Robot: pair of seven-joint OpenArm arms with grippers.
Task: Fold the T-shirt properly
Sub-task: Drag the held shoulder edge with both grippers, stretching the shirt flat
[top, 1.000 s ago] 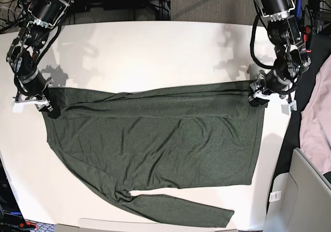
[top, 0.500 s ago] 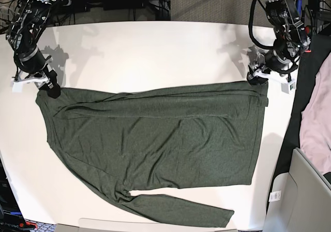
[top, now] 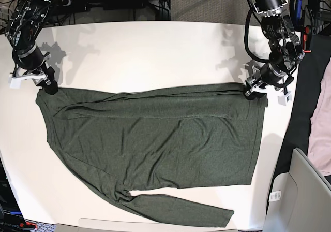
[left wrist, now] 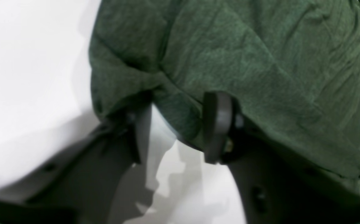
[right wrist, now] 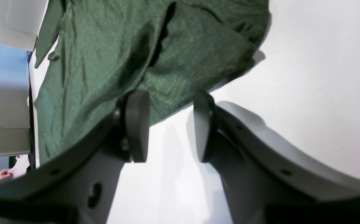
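Note:
The dark olive T-shirt [top: 155, 133] lies spread flat on the white table [top: 145, 51], its top edge folded over and one long sleeve trailing toward the front edge. At the shirt's upper right corner my left gripper [top: 256, 91] stands open. In the left wrist view the left gripper [left wrist: 180, 105] has a fold of the T-shirt [left wrist: 261, 62] hem lying between its fingers, unclamped. My right gripper [top: 46, 86] is open at the upper left corner. In the right wrist view the right gripper [right wrist: 170, 99] has the T-shirt [right wrist: 105, 62] edge just past its fingertips.
A person in pale pink clothing is beyond the table's right side. A grey-white box [top: 305, 196] sits at the front right, with a white tag [top: 275, 196] beside it. Cables run behind the table's far edge.
My right gripper moved toward the back. My left gripper lifted off the right corner, then came back down onto the hem.

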